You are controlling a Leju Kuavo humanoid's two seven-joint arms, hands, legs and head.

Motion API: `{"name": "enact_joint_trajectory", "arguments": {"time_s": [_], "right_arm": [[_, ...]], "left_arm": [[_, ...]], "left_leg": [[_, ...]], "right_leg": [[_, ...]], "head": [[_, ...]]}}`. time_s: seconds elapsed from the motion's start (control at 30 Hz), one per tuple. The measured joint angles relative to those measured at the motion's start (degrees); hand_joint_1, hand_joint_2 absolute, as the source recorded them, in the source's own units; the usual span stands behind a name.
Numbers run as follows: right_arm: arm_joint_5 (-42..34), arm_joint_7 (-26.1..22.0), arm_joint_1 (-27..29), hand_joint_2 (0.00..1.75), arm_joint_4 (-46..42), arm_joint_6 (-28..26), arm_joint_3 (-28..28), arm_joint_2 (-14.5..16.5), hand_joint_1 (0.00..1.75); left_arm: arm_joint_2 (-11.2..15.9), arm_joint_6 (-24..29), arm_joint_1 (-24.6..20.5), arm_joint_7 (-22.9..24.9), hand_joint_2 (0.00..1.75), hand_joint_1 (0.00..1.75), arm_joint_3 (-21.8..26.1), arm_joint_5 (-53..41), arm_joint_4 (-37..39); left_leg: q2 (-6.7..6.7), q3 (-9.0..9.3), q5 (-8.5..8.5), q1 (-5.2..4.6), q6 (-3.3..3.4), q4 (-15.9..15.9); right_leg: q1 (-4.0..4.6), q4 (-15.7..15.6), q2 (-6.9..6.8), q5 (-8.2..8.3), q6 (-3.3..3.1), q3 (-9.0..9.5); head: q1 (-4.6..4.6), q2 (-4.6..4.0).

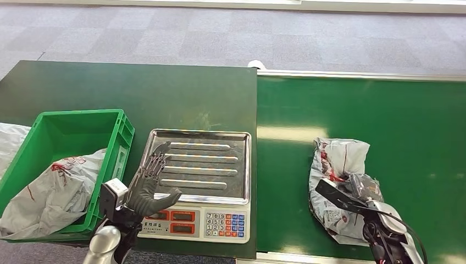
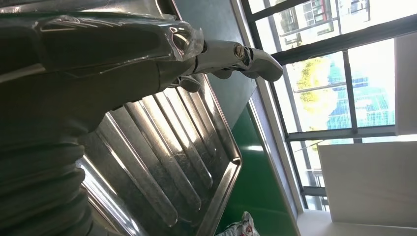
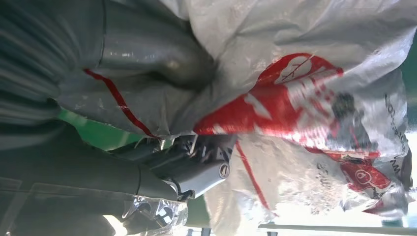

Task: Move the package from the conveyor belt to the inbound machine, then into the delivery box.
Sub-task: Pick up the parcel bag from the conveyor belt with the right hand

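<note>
Right robot hand [image 1: 360, 192] is closed on the grey plastic package [image 1: 336, 181], still on the green conveyor belt [image 1: 384, 121], prob. to lift it; left robot hand [image 1: 147, 187] waits open & empty over the scale tray [image 1: 220, 144], the next stop.

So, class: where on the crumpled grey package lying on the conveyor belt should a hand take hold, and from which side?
Grip the package at its bunched middle, by the right edge, coming from above on the robot's side: it lies flat and limp on the conveyor belt, and the right hand already meets it there.
</note>
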Motion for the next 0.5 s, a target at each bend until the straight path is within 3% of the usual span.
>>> {"name": "enact_joint_trajectory", "arguments": {"time_s": [0.5], "right_arm": [[-0.02, 0.0, -0.08, 1.75, 0.64, -0.01, 1.34, 0.07, 1.75]], "left_arm": [[0.0, 0.0, 0.44, 0.02, 1.75, 0.0, 0.39, -0.01, -0.46]], "left_leg": [[-0.01, -0.03, 0.0, 0.0, 0.0, 0.0]], "right_leg": [[0.0, 0.0, -0.01, 0.0, 0.0, -0.02]], "head": [[0.0, 0.0]]}}
